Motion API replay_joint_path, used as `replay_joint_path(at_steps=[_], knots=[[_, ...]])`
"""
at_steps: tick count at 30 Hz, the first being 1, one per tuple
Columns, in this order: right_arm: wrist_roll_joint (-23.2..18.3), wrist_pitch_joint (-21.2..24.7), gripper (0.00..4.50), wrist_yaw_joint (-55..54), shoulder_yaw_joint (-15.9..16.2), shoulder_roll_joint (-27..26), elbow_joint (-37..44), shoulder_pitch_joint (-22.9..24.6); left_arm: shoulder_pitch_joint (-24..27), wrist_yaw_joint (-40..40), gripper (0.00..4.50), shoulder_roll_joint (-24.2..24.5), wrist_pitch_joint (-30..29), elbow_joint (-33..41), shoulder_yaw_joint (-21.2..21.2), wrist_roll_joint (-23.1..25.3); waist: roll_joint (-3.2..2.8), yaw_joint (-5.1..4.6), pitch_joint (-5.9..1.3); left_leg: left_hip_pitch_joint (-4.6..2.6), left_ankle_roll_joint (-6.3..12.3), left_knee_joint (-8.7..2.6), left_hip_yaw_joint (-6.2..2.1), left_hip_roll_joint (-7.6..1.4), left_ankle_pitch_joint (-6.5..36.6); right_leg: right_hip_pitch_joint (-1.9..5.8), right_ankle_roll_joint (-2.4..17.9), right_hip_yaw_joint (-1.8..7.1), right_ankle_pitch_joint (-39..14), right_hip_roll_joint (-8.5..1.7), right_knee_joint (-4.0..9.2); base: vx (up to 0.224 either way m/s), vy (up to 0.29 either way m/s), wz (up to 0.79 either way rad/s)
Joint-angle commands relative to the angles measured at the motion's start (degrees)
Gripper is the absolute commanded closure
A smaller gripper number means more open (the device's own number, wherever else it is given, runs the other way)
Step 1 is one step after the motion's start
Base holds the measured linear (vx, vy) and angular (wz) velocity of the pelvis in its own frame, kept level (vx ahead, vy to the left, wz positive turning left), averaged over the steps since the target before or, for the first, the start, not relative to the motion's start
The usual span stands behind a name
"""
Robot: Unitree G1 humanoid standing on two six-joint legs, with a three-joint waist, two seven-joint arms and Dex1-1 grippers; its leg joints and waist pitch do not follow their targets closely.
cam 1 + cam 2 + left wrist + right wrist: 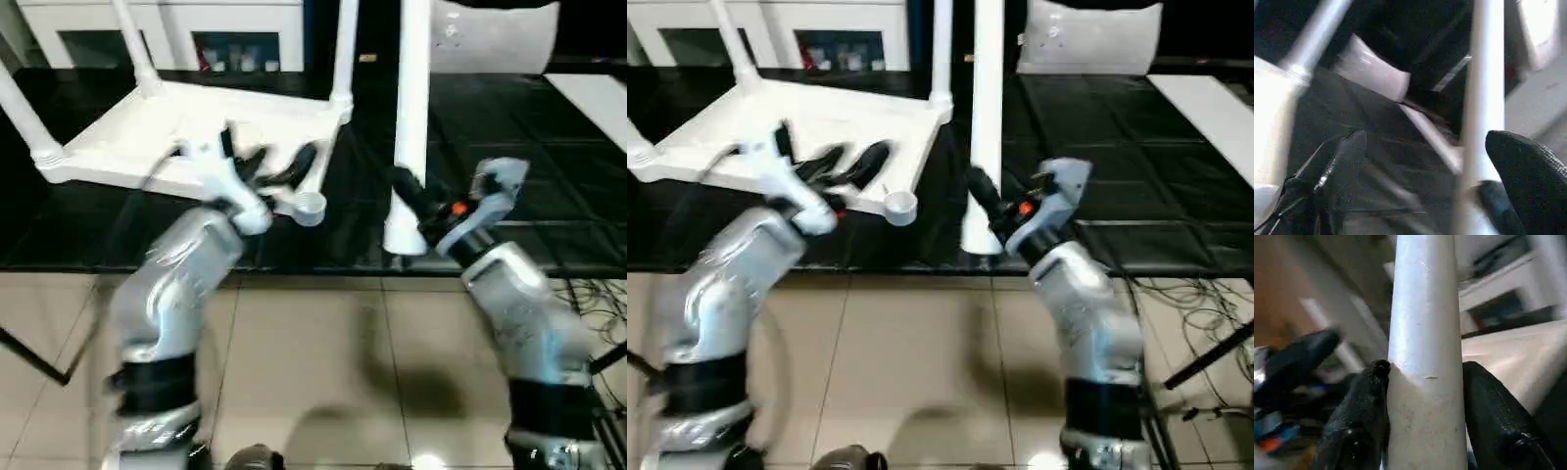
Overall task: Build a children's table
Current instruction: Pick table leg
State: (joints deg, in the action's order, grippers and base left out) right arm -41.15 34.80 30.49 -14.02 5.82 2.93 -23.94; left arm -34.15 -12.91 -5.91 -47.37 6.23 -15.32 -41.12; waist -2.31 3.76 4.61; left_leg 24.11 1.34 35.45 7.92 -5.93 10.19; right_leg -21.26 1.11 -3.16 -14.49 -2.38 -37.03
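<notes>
Surface: black mat [509, 147] over beige tiled floor [323, 352].
Table: children's table [186, 127] upside down on mat.
Right gripper [409, 201]: clamped on loose upright leg [411, 108].
Left gripper [279, 166]: spread wide, empty, above empty corner socket [310, 207].
Backdrop: white cabinet [167, 29].

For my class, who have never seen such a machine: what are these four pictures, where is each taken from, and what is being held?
This is a humanoid robot with two silver arms ending in black two-fingered grippers. Two pictures come from its head, looking down; the other two come from cameras on its wrists. A white children's table lies upside down on a black surface, three legs already standing up from its corners. The right gripper clasps the fourth leg, upright, apart from the table. The left gripper hovers open over the table, near the empty corner socket.
</notes>
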Motion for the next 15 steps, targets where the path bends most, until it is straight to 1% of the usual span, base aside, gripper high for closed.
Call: replay_joint_path(at_steps=[1, 2, 3, 4, 5, 7, 8, 9, 10, 11, 12, 13, 14, 15], knots=[[-4.1, 2.6, 2.64, 3.7, 0.4, 0.9, 0.2, -0.7, -2.2, 1.3, 0.0, -2.0, -3.0, -1.5, -1.6, -6.3, 1.19, 0.61, -5.42, -1.36, 9.68, -2.8, -2.53, -6.95, -4.0, 2.66, 16.8, 3.23, 16.5, -8.1, 2.69, 0.0, 0.0, 0.0], [-4.5, 3.0, 2.64, 4.4, 0.7, 1.3, 0.1, -0.7, -2.7, 1.3, 0.0, -2.4, -3.4, -1.9, -1.9, -7.4, 1.12, 0.93, -5.47, -1.36, 10.11, -2.65, -2.51, -6.94, -3.9, 2.6, 16.9, 3.15, 16.4, -8.21, 2.73, 0.0, 0.0, 0.0], [-4.8, 3.5, 2.64, 5.4, 1.3, 1.9, 0.2, -0.7, -3.5, 0.9, 0.0, -3.0, -3.5, -2.4, -2.1, -8.5, 1.64, 0.99, -5.47, -1.24, 10.61, -2.65, -2.37, -7.07, -3.7, 2.68, 16.8, 3.11, 15.4, -8.16, 2.79, 0.0, 0.0, 0.0], [-4.9, 4.0, 2.64, 6.3, 2.0, 2.4, 0.4, -0.6, -4.4, 0.6, 0.0, -3.5, -3.7, -3.0, -2.4, -9.7, 1.33, 1.35, -5.38, -1.35, 10.48, -2.61, -2.3, -7.14, -3.0, 2.44, 16.5, 3.06, 13.6, -8.09, 2.85, 0.0, 0.0, 0.0], [-5.0, 4.4, 2.64, 7.1, 2.7, 2.7, 0.7, -0.4, -5.2, 0.4, 0.0, -4.0, -3.9, -3.5, -2.7, -11.0, 1.3, 1.49, -5.32, -1.38, 10.26, -2.59, -2.26, -7.14, -2.5, 2.4, 16.3, 3.08, 12.4, -8.11, 2.95, 0.0, 0.0, 0.0], [-5.7, 5.3, 2.64, 7.7, 2.8, 2.9, 1.0, -0.4, -5.9, 0.4, 0.0, -4.1, -4.6, -3.8, -2.9, -11.9, 1.28, 1.89, -5.12, -1.6, 8.83, -2.87, -2.22, -7.43, 0.0, 2.26, 16.0, 3.15, 8.2, -8.2, 3.34, 0.0, 0.0, 0.0], [-5.8, 5.4, 2.64, 7.7, 2.8, 2.9, 1.1, -0.4, -5.9, 0.4, 0.0, -4.1, -4.7, -3.8, -2.9, -12.0, 1.28, 1.89, -5.12, -1.6, 8.83, -2.87, -2.22, -7.43, 0.0, 2.26, 16.0, 3.15, 8.2, -8.2, 3.34, 0.0, 0.0, 0.0], [-5.8, 6.1, 2.64, 8.6, 3.5, 3.3, 1.6, -0.2, -6.3, 0.2, 0.0, -3.8, -5.6, -3.9, -2.5, -11.8, 1.27, 1.96, -5.03, -1.82, 7.92, -3.08, -2.18, -7.57, 1.1, 2.11, 15.8, 3.16, 6.3, -8.09, 3.49, 0.0, 0.0, 0.0], [-5.5, 6.5, 2.64, 9.0, 4.3, 3.6, 2.1, 0.1, -6.4, 0.2, 0.0, -3.8, -5.9, -4.0, -2.3, -11.6, 1.21, 2.1, -5.03, -2.03, 7.52, -3.12, -2.12, -7.62, 1.6, 2.03, 15.6, 3.12, 5.6, -8.0, 3.54, 0.0, 0.0, 0.0], [-5.5, 6.7, 2.64, 9.3, 4.7, 3.8, 2.4, 0.3, -6.6, 0.5, 0.0, -3.7, -6.1, -4.1, -2.2, -11.8, 1.19, 2.21, -4.92, -2.23, 6.71, -3.26, -1.93, -7.67, 2.7, 1.91, 15.4, 3.14, 4.3, -8.12, 3.78, 0.0, 0.0, 0.0], [-5.5, 6.7, 2.64, 9.3, 4.9, 3.9, 2.4, 0.3, -6.6, 0.6, 0.0, -3.6, -6.2, -4.1, -2.1, -11.8, 1.21, 2.27, -4.8, -2.17, 5.74, -3.5, -1.85, -7.7, 4.0, 2.01, 15.0, 3.09, 2.8, -8.2, 3.98, 0.0, 0.0, 0.0], [-4.9, 6.5, 2.64, 9.4, 5.7, 4.3, 2.6, 0.4, -6.6, 0.6, 0.0, -3.5, -6.1, -4.0, -1.9, -12.4, 1.33, 2.27, -4.86, -2.23, 4.86, -3.61, -1.78, -7.74, 4.7, 2.05, 14.7, 3.07, 2.1, -8.3, 4.01, 0.0, 0.0, 0.0], [-4.5, 6.4, 2.64, 9.4, 6.0, 4.4, 2.6, 0.5, -6.5, 0.6, 0.0, -3.3, -5.9, -3.9, -1.7, -12.6, 1.27, 2.33, -4.87, -2.23, 4.47, -3.67, -1.83, -7.78, 4.7, 2.08, 14.5, 3.02, 1.9, -8.33, 3.97, 0.0, 0.0, 0.0], [-3.2, 5.6, 2.64, 9.6, 7.1, 5.0, 2.4, 0.6, -6.3, 0.3, 0.0, -2.2, -4.5, -3.5, -0.4, -11.8, 1.19, 2.39, -4.86, -2.26, 3.9, -3.83, -1.79, -7.82, 5.0, 1.98, 14.0, 2.99, 1.6, -8.25, 4.01, 0.0, 0.0, 0.0]])
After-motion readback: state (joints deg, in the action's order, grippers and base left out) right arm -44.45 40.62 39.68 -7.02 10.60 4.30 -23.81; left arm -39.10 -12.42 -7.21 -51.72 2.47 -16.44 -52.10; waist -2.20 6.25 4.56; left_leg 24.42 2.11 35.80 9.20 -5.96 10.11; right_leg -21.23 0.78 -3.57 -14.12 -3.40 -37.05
